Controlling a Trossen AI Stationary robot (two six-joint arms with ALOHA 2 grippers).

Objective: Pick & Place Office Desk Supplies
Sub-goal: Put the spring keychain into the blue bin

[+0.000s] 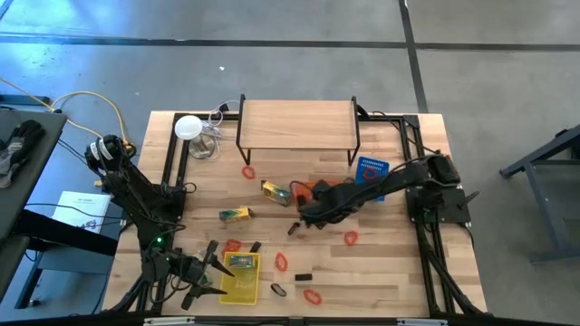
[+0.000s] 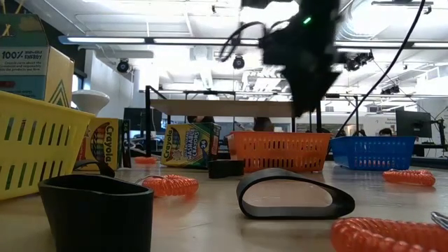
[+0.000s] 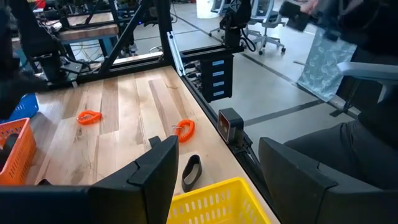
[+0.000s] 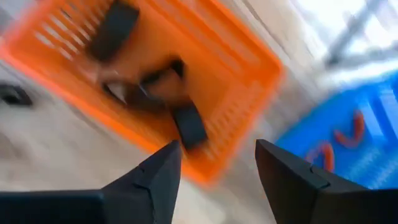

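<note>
Black strap loops — light, flexible, best pinched across their flat sides — lie in the orange basket (image 4: 242, 106) under the right gripper (image 4: 217, 180), fingers parted and empty, at 2 o'clock from table centre.

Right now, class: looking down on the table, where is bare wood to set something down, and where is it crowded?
Free: the strip between the right tool and the table's near edge, bordered by a red band; also the shelf top. Crowded: the middle around the orange basket and by the yellow basket.
</note>
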